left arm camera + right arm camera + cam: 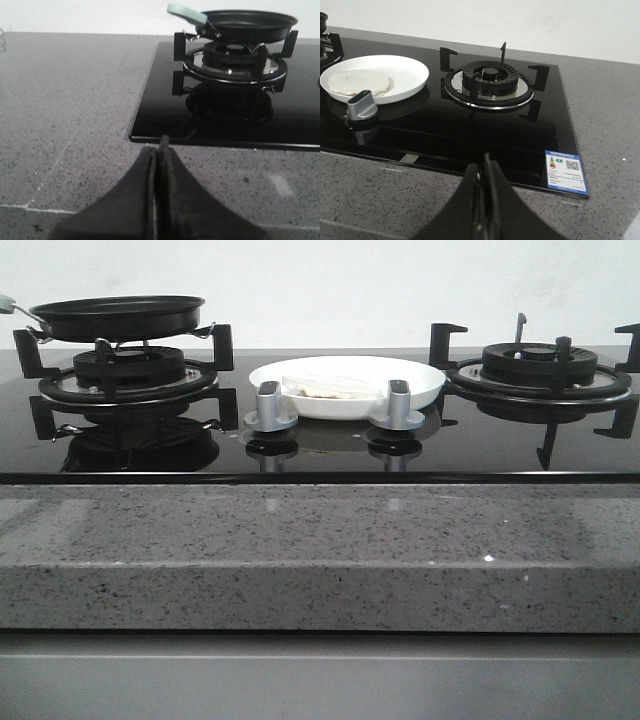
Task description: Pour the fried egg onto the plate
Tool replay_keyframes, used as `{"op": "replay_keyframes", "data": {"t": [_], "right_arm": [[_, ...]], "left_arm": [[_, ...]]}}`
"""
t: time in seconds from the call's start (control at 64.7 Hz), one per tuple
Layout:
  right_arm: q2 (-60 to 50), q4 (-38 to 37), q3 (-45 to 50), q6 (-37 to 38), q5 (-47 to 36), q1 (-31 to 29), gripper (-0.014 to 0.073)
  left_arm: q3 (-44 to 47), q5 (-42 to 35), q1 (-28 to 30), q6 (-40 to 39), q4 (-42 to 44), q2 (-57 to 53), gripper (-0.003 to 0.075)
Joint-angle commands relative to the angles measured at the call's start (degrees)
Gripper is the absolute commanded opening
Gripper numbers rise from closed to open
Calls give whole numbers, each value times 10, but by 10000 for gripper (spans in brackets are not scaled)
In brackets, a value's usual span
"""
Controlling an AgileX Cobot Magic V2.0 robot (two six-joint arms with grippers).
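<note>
The white plate (420, 390) sits on the black glass hob between the two burners, and the pale fried egg (320, 386) lies flat in it. Both show in the right wrist view, plate (410, 75) and egg (357, 82). The black frying pan (118, 316) rests on the left burner, with its pale green handle (186, 13) in the left wrist view. My left gripper (159, 150) is shut and empty over the grey counter, short of the hob's front left corner. My right gripper (485, 170) is shut and empty over the counter at the hob's front edge.
Two silver knobs (270, 408) (398, 406) stand in front of the plate. The right burner (538, 368) with black pan supports holds nothing. A blue energy label (565, 171) sticks to the hob's front right corner. A speckled grey counter (320, 550) runs along the front.
</note>
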Motion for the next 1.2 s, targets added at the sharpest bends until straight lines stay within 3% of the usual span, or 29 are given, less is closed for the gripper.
{"op": "replay_keyframes", "data": {"t": [0.0, 1.05, 1.189], "right_arm": [[5, 0, -14, -1, -49, -1, -57], [5, 0, -14, -1, -49, -1, -57], [4, -3, 9, -1, -91, -2, -57]], "left_arm": [[4, -78, 1, -5, -5, -11, -19], [15, -90, 0, -5, -5, -10, -19], [15, -90, 0, -5, -5, -10, -19]]}}
